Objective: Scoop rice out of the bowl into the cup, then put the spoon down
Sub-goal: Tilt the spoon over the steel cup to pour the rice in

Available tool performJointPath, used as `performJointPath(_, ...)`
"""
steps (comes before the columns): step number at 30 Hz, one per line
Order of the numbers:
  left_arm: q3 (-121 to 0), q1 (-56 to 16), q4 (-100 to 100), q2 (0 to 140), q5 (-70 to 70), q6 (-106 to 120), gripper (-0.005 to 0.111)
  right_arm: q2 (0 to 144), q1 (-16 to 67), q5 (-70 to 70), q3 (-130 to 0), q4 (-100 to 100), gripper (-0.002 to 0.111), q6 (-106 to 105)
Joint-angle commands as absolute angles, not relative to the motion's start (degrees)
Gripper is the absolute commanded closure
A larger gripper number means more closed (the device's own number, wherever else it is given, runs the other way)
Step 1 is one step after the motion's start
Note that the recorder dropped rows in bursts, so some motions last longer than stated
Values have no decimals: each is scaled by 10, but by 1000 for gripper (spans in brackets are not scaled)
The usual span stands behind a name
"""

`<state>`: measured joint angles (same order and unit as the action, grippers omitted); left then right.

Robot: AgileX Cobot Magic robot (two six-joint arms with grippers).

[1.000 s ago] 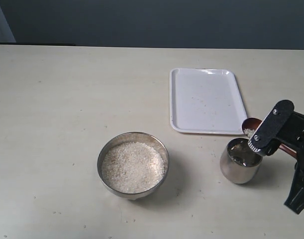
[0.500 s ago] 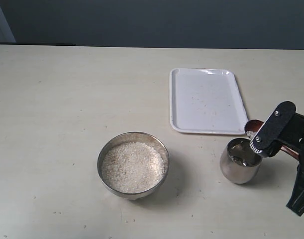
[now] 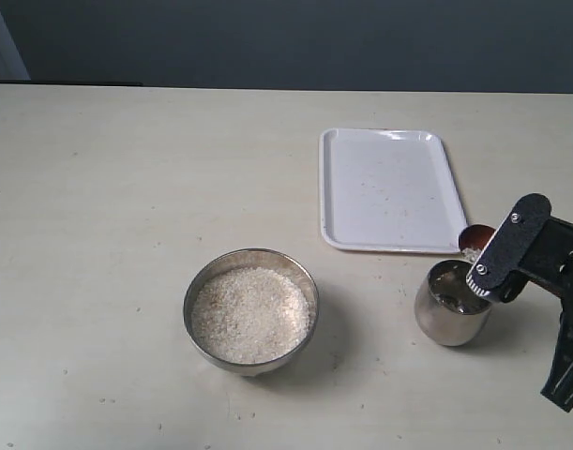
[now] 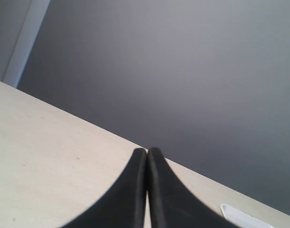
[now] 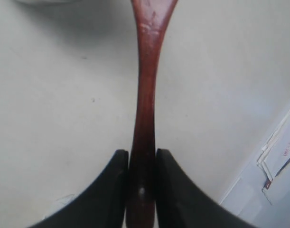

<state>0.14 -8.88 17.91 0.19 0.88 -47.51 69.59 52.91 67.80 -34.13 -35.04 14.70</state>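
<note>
Rice (image 3: 251,317): you have a mass of white grains filling the bowl, left of the cup.
Bowl (image 3: 189,298): wide steel, standing on the near middle of the table.
Cup (image 3: 445,323): small polished steel, upright, right of the bowl and just near of the tray's near-right corner; you cannot tell its contents through the reflections.
Spoon (image 3: 474,237): its reddish-brown head sits at the cup's far rim, and its handle (image 5: 145,95) runs right into your gripper.
Right gripper (image 5: 142,159): both fingers clamp the spoon handle, over the cup's right side.
Left gripper (image 4: 147,156): fingers pressed together, holding nothing, above the table.
Tray (image 3: 389,187): white, rectangular, far of the cup.
Table (image 3: 108,187): pale, with stray grains near the bowl.
</note>
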Motion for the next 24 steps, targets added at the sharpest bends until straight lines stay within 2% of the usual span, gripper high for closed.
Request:
performJointPath(1, 0, -92, 181, 0, 4, -475, 106, 696, 531, 685, -340, -358, 109, 151)
performJointPath(24, 0, -92, 181, 0, 4, -475, 106, 696, 551, 671, -317, -393, 109, 168)
